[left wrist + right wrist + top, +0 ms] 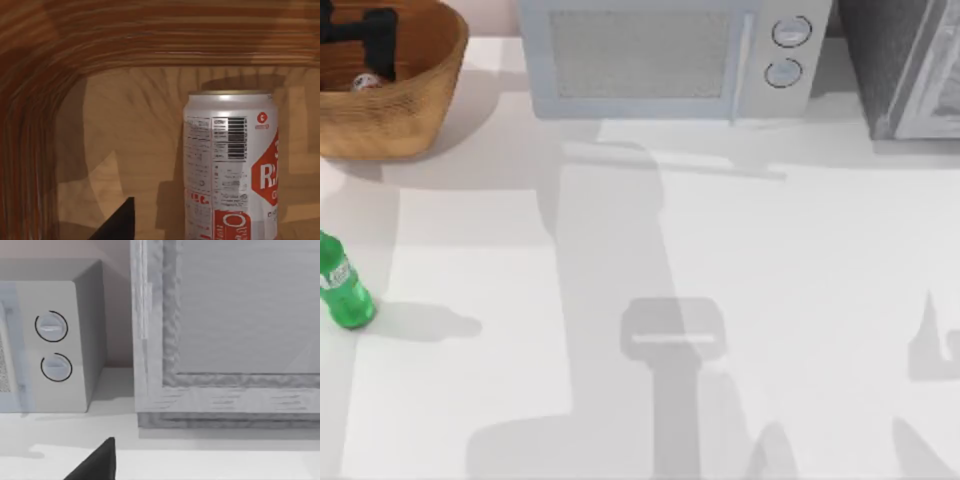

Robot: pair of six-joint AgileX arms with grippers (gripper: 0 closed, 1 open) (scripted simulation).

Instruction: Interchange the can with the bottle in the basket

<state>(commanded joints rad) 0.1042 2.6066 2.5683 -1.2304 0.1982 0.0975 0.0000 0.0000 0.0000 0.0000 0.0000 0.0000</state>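
White smooth table (720, 300); left pincer (365, 35) in ribbed wicker basket (420, 100) near cylindrical can (230, 165), not yet holding it; green bottle (342, 285) outside.

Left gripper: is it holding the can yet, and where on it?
Not yet. The left gripper is down inside the basket by the can; the left wrist view shows the can on its side, one fingertip apart from it.

Left arm in basket, bottle out on the table.
Basket (415, 105) far-left corner, left gripper (365, 40) dark inside it above the can (365, 82). Bottle (342, 285) upright at left edge. Microwave (670, 60) along back, grey cabinet (905, 65) far right.
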